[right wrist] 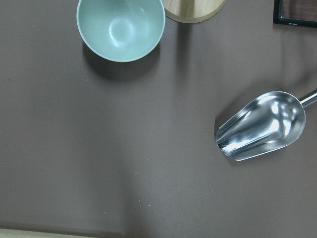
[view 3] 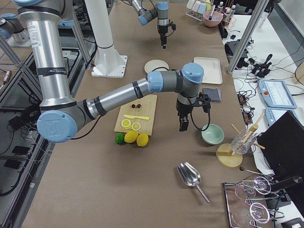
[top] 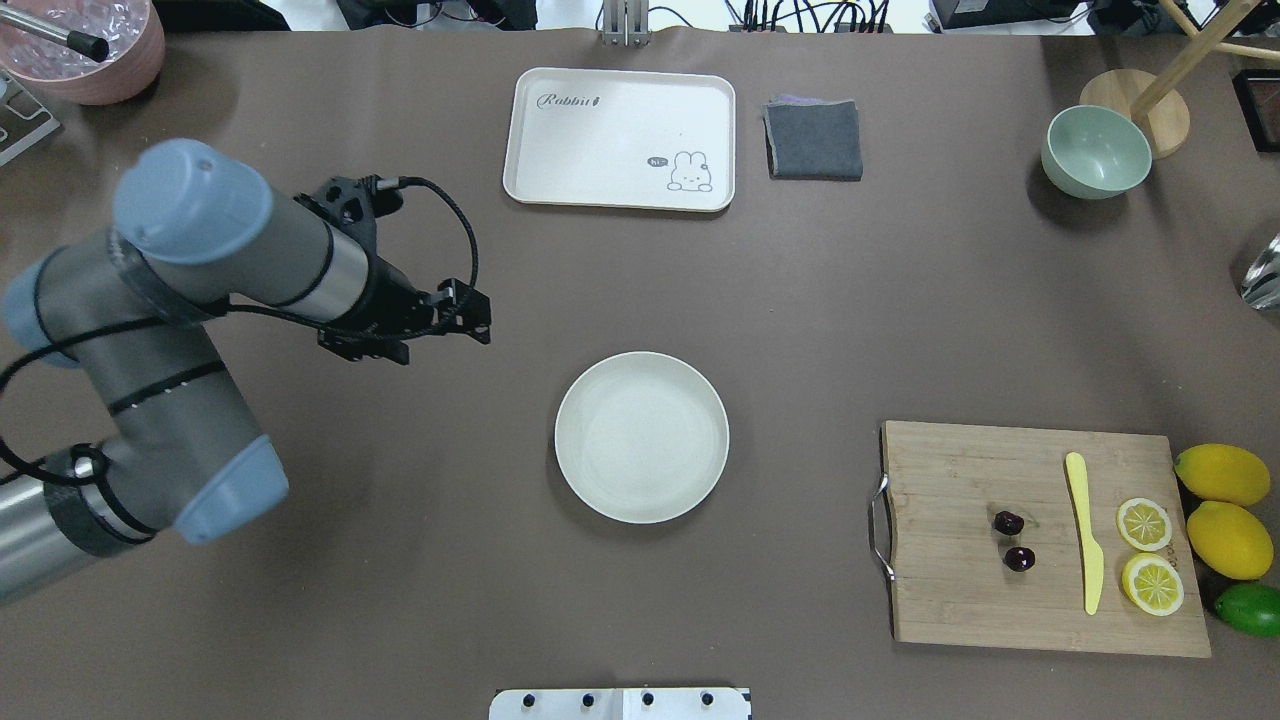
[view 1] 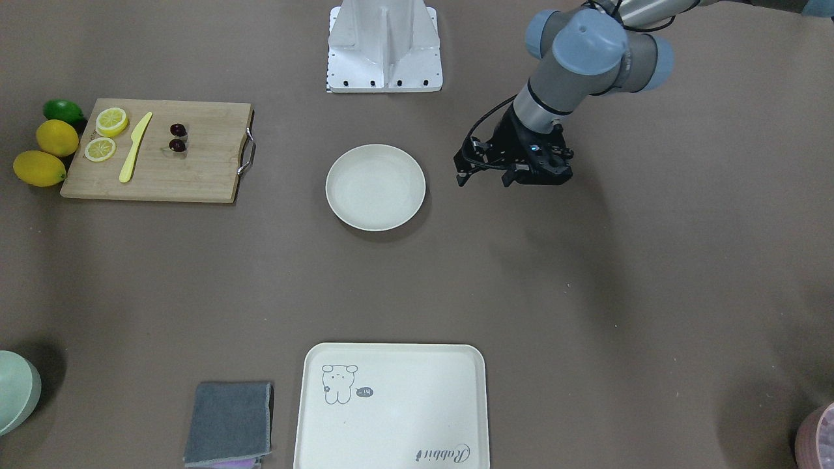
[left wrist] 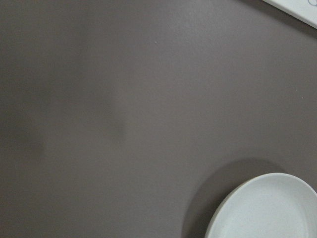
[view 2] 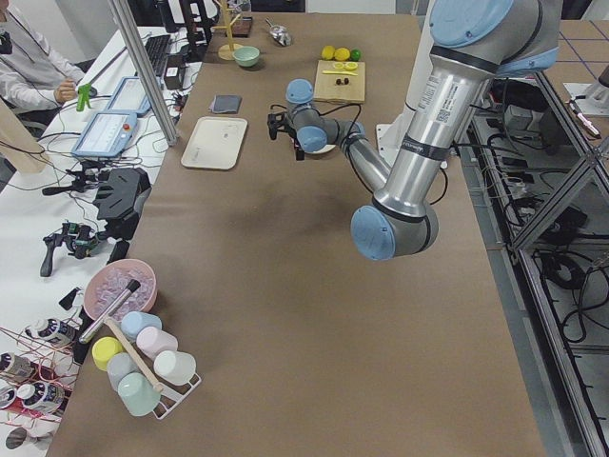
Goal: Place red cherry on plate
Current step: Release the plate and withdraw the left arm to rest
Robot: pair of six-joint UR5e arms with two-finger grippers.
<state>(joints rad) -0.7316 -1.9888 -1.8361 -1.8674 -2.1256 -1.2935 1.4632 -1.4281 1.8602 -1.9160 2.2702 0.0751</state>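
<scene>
Brown table (top: 400, 560): plate (top: 641, 436), tray (top: 619, 138), board (top: 960, 590), bowl (top: 1096, 150)

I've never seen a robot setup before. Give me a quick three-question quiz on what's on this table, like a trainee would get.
1. True or false: the red cherry already lies on the plate.
2. On the wooden board, what lies between the cherry and the lemon slices?
A. a yellow knife
B. a metal scoop
C. a grey cloth
3. Fill in: the board holds ___ lemon slices.

Key: 1 false, it is on the wooden board; 2 A; 3 two.
</scene>
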